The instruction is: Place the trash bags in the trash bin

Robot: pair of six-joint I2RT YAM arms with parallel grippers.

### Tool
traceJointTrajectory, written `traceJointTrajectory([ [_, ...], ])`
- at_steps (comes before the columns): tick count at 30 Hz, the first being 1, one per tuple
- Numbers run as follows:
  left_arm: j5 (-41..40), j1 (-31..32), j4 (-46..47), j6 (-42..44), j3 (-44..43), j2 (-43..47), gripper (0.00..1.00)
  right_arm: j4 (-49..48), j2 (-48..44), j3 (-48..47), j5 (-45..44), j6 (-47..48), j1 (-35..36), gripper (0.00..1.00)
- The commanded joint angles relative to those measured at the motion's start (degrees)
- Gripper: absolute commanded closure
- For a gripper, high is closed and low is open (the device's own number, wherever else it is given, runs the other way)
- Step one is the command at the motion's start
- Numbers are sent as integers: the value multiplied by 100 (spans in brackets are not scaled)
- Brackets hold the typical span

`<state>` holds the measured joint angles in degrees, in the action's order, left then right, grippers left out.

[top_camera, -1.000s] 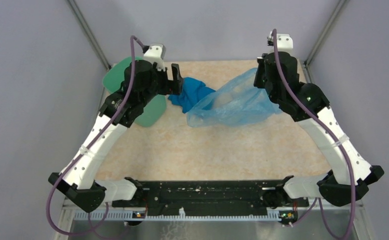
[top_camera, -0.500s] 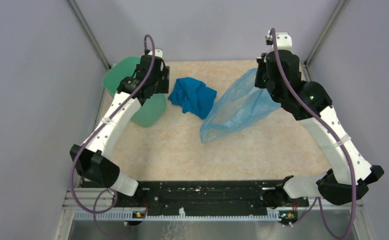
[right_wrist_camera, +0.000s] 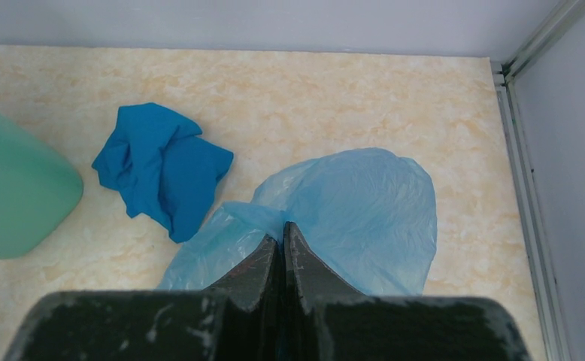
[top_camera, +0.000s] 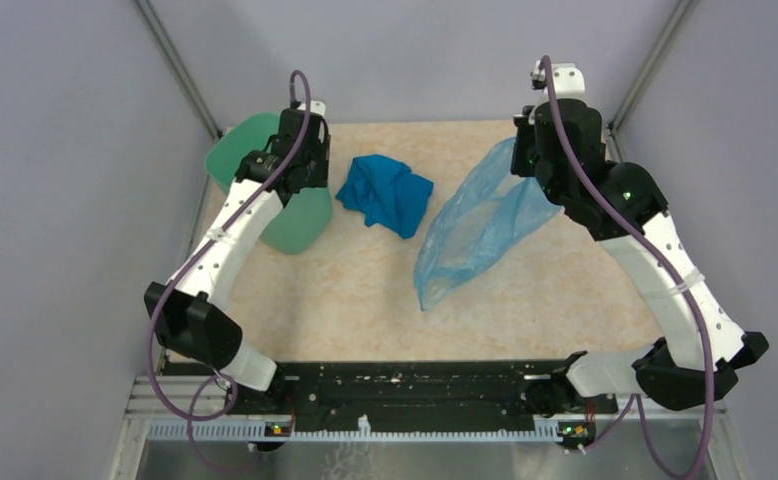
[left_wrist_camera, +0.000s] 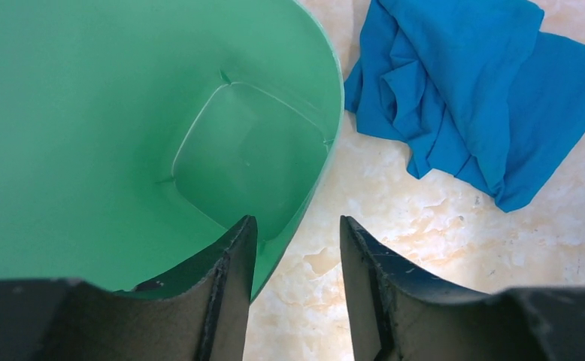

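The left gripper (left_wrist_camera: 295,226) has come down to the bin (left_wrist_camera: 64,90). Its jaws, narrowing but still spread, straddle the bin's wall with one finger inside and one outside, and the blue cloth (left_wrist_camera: 485,98) lies ahead to their right. The right gripper (right_wrist_camera: 282,233) stays pressed together on the bag (right_wrist_camera: 365,218), which has dropped slack and hangs below and ahead of it, well apart from the bin. Judgement: the bin is about to be gripped, and the bag is not yet in.

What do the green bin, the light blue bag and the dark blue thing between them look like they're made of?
The bin looks like moulded plastic, smooth with a soft sheen. The bag is thin plastic film, translucent and crinkled. The blue thing is likely fabric: matte, soft folds.
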<state>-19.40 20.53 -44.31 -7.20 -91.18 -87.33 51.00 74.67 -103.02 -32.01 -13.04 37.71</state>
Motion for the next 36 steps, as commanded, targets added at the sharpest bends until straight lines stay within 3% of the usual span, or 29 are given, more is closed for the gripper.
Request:
traceJointTrajectory([
  [1,84,-47,235,168,49,5,51,-22,-29,-398,-41,175,30,100],
  [6,359,-50,372,307,196,57,65,13,101,-596,-117,237,32,100],
  [12,621,-50,367,366,190,263,90,12,268,-941,-195,316,15,100],
  [16,1138,-41,290,374,111,490,100,99,416,-1253,-312,342,-13,100],
  [27,2651,465,-127,-171,37,1115,100,-144,574,-1911,-898,538,-72,100],
  [36,2446,1822,-249,-887,166,1115,100,-781,342,-2391,-1154,823,-72,100],
])
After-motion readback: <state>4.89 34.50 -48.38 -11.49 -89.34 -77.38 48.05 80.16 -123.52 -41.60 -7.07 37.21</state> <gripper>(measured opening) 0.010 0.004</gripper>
